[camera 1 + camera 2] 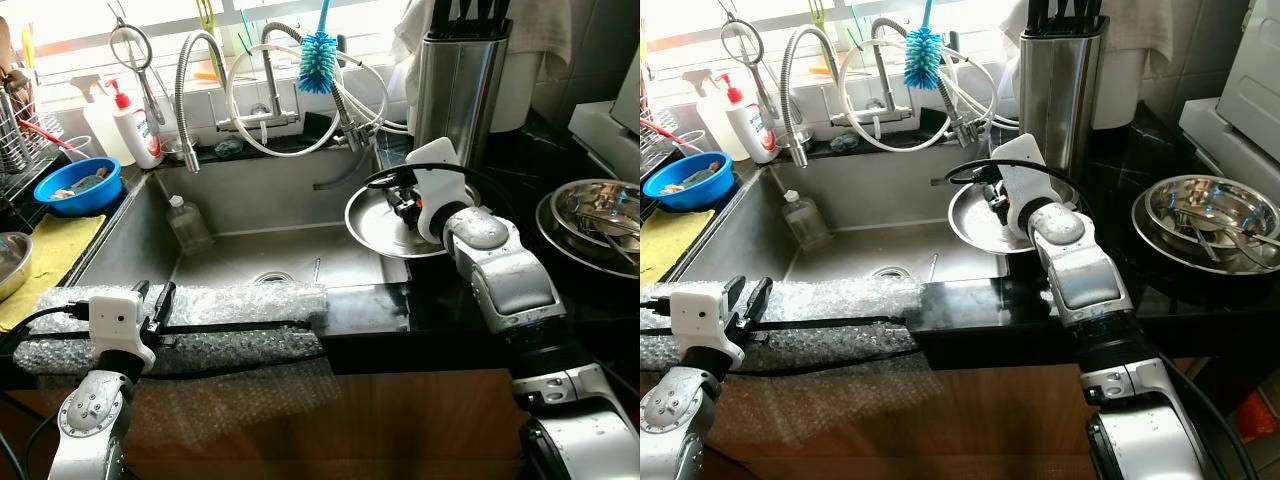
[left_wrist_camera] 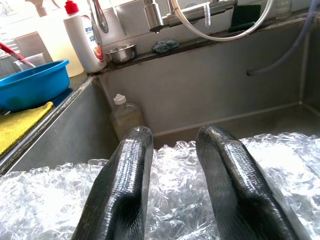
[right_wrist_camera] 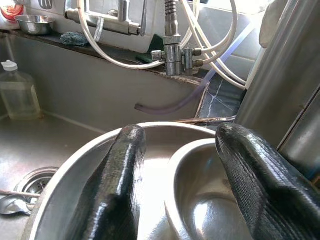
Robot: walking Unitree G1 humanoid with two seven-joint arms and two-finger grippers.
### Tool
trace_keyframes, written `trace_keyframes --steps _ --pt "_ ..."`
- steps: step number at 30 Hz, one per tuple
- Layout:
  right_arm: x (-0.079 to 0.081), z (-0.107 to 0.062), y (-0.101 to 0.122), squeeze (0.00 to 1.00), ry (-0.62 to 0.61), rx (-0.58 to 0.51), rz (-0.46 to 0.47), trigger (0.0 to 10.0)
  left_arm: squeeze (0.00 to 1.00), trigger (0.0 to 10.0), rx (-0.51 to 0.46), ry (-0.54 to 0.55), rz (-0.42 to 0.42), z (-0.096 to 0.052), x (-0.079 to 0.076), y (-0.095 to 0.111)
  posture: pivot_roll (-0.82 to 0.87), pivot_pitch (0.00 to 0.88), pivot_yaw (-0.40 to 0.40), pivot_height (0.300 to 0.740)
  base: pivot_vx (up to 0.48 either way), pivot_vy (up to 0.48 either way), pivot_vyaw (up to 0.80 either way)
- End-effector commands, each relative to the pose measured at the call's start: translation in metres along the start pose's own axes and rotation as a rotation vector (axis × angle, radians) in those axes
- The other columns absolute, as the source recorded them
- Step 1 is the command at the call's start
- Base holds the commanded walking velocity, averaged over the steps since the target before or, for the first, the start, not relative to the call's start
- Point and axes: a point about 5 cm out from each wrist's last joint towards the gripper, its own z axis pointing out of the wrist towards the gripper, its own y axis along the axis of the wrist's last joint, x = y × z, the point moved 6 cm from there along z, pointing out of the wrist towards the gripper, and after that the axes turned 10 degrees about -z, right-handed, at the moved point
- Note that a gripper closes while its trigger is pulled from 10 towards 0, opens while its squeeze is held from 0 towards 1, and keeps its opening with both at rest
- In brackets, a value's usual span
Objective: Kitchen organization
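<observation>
the right gripper hangs with its two black fingers spread wide over a small steel bowl that sits inside a wide shallow steel dish, which rests on the sink's right rim beside the dark counter. i can't tell whether the fingers touch the bowl. the left gripper, fingers narrowly parted and holding nothing, lies on a sheet of clear bubble wrap along the sink's front edge. a clear plastic bottle stands in the steel sink near its back left corner.
</observation>
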Motion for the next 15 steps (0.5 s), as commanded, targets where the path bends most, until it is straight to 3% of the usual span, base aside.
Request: trace_keyframes --steps 1,15 --pt "-0.005 0.003 0.0 0.0 -0.017 0.027 -0.008 10.0 0.0 10.0 0.042 -0.013 -0.006 0.002 -0.003 -0.009 -0.06 0.0 0.143 0.74 0.0 0.0 0.0" --pt "0.004 0.006 -0.012 0.0 0.035 0.078 0.013 10.0 0.0 10.0 0.048 -0.017 -0.007 0.001 -0.003 -0.011 -0.05 0.0 0.143 0.74 0.0 0.0 0.0"
